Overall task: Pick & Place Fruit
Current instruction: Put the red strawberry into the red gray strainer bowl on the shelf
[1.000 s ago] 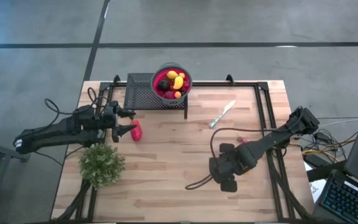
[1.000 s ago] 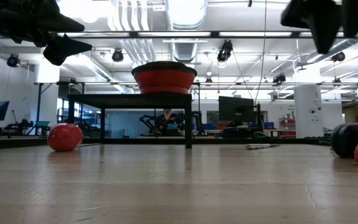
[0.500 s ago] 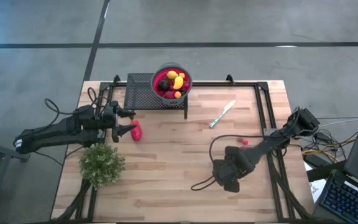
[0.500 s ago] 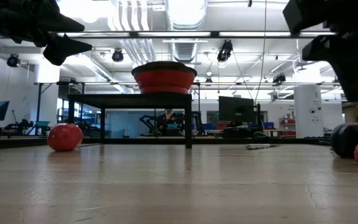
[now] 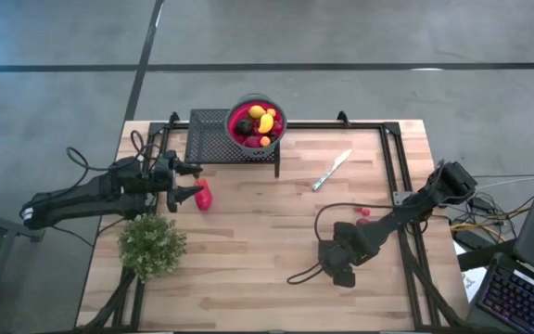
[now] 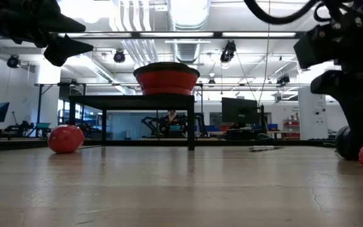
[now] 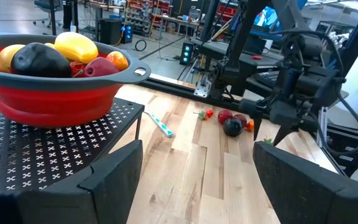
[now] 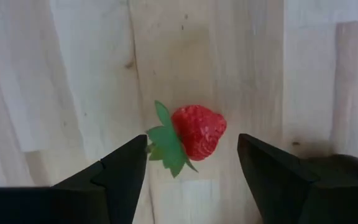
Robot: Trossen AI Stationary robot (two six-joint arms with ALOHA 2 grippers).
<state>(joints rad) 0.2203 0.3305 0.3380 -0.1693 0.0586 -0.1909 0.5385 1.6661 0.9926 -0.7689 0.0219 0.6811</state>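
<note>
A wooden table seen from above, with two dark robot arms. The landmark is a red bowl standing on a black mesh rack at the table's far edge; the bowl already holds several toy fruits, yellow, red and dark.

Well away from the bowl, toward the near right part of the table, the right gripper hangs directly over a red toy strawberry with a green leaf cap. The wrist camera shows its two fingers spread apart on either side of the berry, gripping nothing, and the berry lies on the bare wood between them. A small cluster of other fruits lies near this arm, also far from the bowl, between it and a silver knife.

The left gripper waits just in front of the rack, nearer the bowl, with its fingers wide and nothing between them. A larger red fruit lies on the table just beside it. A bushy green plant stands at the near left, well apart from the bowl.

The step in hand appears to be the approach to picking up the strawberry. The next move probably calls for lowering the fingers around the berry, closing on it without nudging it aside, then carrying it across to the bowl.
</note>
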